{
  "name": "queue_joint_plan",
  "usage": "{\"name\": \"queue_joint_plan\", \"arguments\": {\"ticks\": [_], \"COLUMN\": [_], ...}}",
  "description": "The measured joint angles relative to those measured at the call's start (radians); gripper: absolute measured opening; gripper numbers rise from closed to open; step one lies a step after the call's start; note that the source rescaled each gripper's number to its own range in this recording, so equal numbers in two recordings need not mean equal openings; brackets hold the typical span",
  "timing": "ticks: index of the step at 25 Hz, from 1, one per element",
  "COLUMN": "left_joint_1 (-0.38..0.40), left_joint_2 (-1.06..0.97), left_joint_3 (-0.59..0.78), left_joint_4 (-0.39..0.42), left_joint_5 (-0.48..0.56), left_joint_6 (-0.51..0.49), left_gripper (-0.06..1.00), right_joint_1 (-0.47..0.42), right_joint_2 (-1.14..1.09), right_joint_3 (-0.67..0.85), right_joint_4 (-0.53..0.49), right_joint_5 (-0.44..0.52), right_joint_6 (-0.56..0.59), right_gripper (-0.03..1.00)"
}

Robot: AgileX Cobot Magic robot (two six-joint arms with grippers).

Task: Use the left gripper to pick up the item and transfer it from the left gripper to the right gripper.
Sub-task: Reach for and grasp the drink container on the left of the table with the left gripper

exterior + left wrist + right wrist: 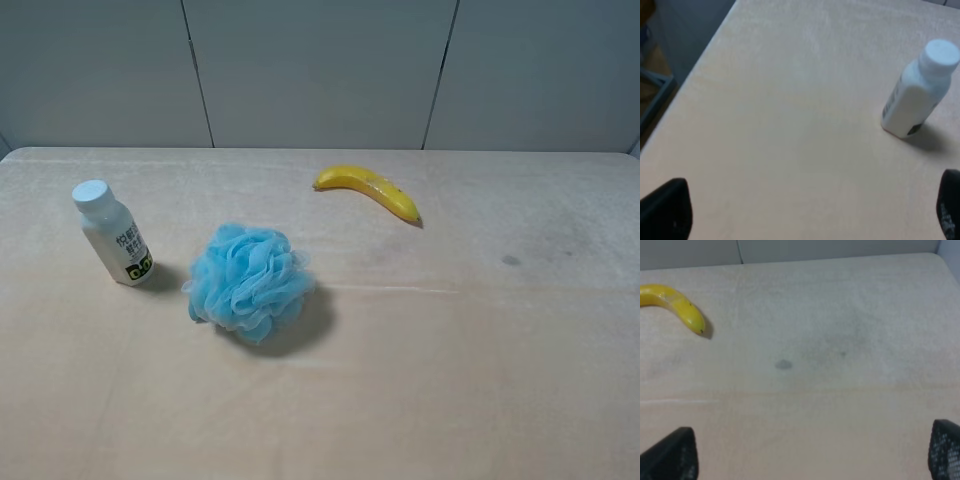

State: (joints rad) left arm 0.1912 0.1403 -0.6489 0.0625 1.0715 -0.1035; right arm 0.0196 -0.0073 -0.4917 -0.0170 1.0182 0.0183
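Black left fingers (665,212), dot-textured black right fingers (946,452)

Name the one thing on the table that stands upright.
The white bottle, at the left, cap on top. The blue puff is a soft ball and the banana lies flat.

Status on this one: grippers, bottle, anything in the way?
Left gripper open, empty, bottle ahead. Right gripper open, empty. Bottle standing, untouched. Puff beside it, apart, not blocking.

Your high camera looks down from the near side over the whole counter (480,380) toward the far wall (320,70). Your left wrist camera hangs low and close, sharing the white bottle (917,92) with it; your right wrist camera shares the banana (675,305).
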Motion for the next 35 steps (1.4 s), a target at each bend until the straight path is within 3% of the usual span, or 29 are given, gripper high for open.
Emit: {"name": "queue_joint_plan", "arguments": {"ticks": [7, 20, 35], "left_joint_1": [-0.019, -0.129, -0.334], "left_joint_2": [0.263, 0.825, 1.355], "left_joint_3": [-0.175, -0.318, -0.403], "left_joint_4": [-0.046, -0.077, -0.075], "left_joint_5": [-0.014, -0.019, -0.252], "left_joint_6": [0.072, 0.080, 0.104], "left_gripper": [0.95, 1.00, 1.00], "right_joint_1": [0.000, 0.000, 0.000], "right_joint_2": [0.000, 0.000, 0.000], "right_joint_3": [0.000, 0.000, 0.000], "right_joint_4": [0.000, 0.000, 0.000], "right_joint_5": [0.000, 0.001, 0.001], "right_joint_6": [0.000, 0.000, 0.000], "right_gripper": [1.00, 1.00, 1.00]}}
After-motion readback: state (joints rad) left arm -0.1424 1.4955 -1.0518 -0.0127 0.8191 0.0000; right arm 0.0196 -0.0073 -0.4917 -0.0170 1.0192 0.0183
